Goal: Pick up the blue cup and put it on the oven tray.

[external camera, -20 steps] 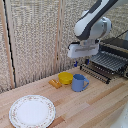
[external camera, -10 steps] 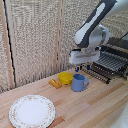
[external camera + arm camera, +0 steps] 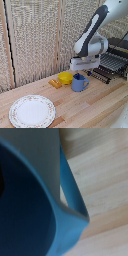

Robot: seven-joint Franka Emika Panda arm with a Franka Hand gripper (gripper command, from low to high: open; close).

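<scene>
The blue cup stands upright on the wooden table, its handle toward the exterior view's right. My gripper hangs straight above it, fingers down at the rim and apart, so it looks open; nothing is lifted. In the wrist view the blue cup fills most of the picture, its rim and handle very close, with a black finger inside the rim. The oven tray, a dark rack of parallel bars, juts out at the exterior view's right, behind the arm.
A shallow yellow bowl sits right beside the cup with a small orange item next to it. A white patterned plate lies at the front left. A woven screen backs the table.
The gripper has come down from above the cup to its rim. The cup, bowl and plate have not moved.
</scene>
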